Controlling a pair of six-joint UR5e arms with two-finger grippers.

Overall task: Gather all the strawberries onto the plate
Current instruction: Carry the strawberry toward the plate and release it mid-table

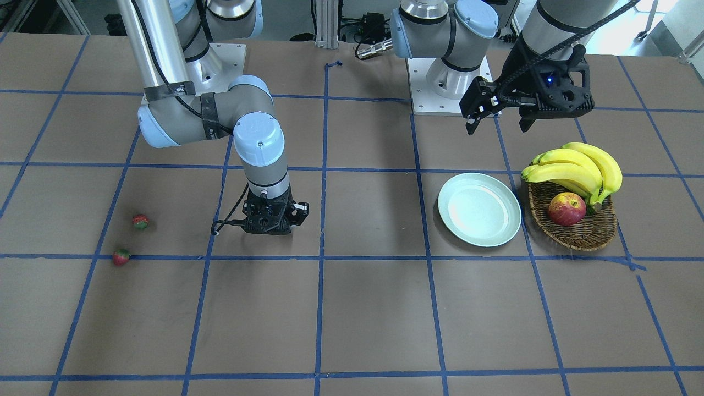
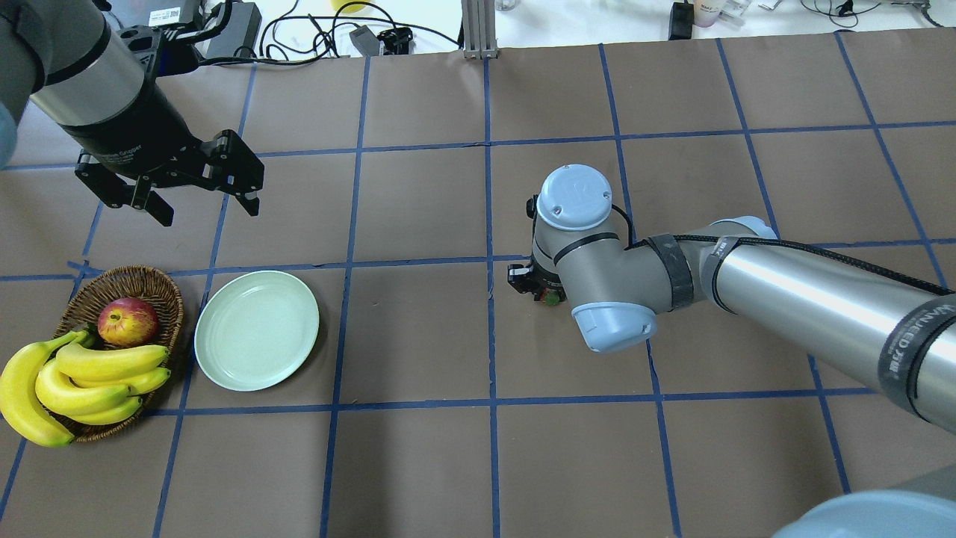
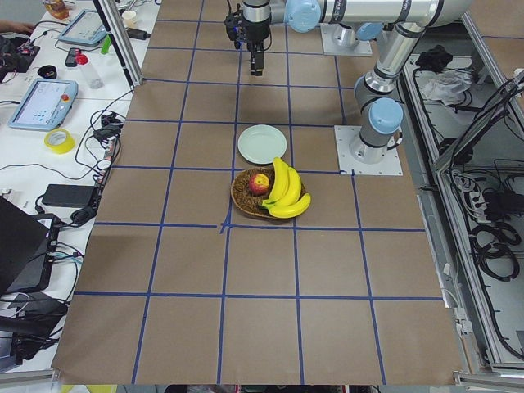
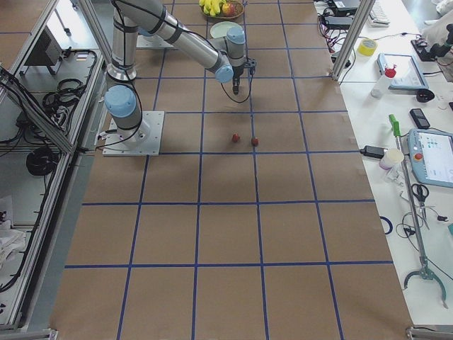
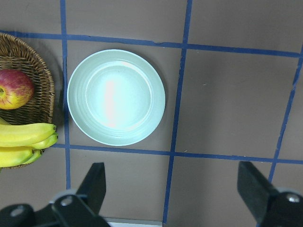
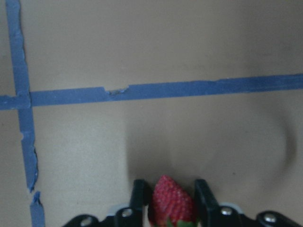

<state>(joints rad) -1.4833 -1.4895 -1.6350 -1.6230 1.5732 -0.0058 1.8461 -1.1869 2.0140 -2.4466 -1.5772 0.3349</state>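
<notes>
My right gripper [image 1: 268, 220] points straight down near the table's middle and is closing on a strawberry [image 6: 173, 203], red with a green cap, between its two fingers [image 6: 139, 196]. A bit of it shows under the wrist in the overhead view [image 2: 553, 299]. Two more strawberries [image 1: 141, 221] [image 1: 121, 257] lie on the brown table, well out to the right arm's side, apart from each other. The pale mint plate [image 1: 479, 209] [image 2: 257, 330] [image 5: 116, 97] holds nothing. My left gripper [image 1: 498, 124] [image 2: 205, 208] hangs open and empty above the table behind the plate.
A brown wicker basket [image 1: 577, 234] [image 2: 146, 280] stands right beside the plate, with a red-yellow apple [image 1: 567, 209] and a bunch of bananas [image 1: 577, 168] in it. Blue tape lines grid the table. The arm bases stand at the robot's edge.
</notes>
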